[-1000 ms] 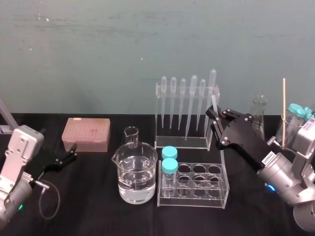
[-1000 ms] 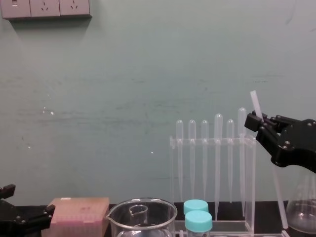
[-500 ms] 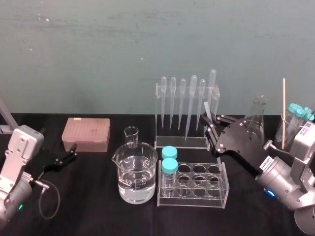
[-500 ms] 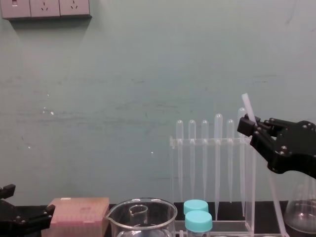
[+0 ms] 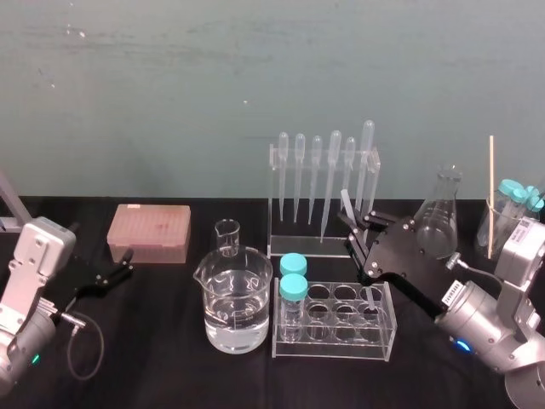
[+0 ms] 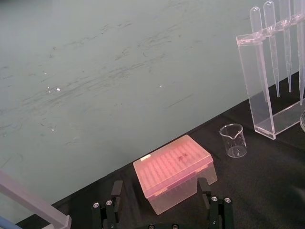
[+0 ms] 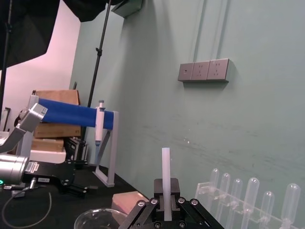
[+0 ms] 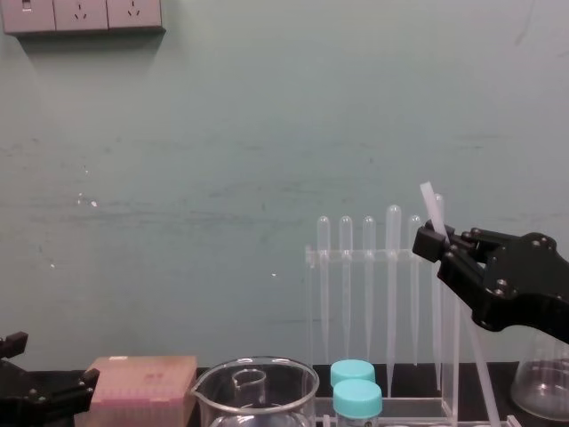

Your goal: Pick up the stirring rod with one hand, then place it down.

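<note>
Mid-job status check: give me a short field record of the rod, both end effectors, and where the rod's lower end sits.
stirring rod: off the table, tilted, top leaning toward the robot's left
held by: right end effector, shut on the rod just below its top end
rod lower end: down at the right-hand holes of the test tube rack; inside one or not, cannot tell
left end effector: open, parked low at left near the pink box
placed down: not yet
</note>
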### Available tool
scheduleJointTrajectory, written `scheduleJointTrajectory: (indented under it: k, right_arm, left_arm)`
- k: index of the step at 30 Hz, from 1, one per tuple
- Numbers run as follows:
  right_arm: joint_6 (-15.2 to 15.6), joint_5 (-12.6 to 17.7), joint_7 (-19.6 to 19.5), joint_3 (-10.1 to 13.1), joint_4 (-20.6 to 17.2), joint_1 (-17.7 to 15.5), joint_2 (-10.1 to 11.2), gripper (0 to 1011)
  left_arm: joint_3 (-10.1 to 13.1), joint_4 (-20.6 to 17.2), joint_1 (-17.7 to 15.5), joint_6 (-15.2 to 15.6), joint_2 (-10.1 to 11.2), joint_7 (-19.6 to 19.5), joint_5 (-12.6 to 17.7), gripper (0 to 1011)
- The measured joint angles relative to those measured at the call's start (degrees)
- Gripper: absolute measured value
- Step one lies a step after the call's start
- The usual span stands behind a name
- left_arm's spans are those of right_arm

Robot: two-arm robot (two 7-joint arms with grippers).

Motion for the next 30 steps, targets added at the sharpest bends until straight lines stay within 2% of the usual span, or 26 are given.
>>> scheduleJointTrajectory:
  k: [9, 19, 30]
  right_arm:
    - [0.6, 0.0, -0.7, 0.0, -0.5, -0.5, 0.2, 72]
    - [1.4, 0.9, -0.5, 0.0, 1.9, 0.4, -0.2, 72]
    - [4.9, 5.9, 3.3, -0.9, 7.8, 2.9, -1.3, 72]
  left_arm:
    - [0.0, 0.0, 0.0, 0.0, 0.0, 0.0, 0.0, 1000]
    - [0.0, 0.0, 0.0, 0.0, 0.0, 0.0, 0.0, 1000]
    - [0.0, 0.0, 0.0, 0.0, 0.0, 0.0, 0.0, 1000]
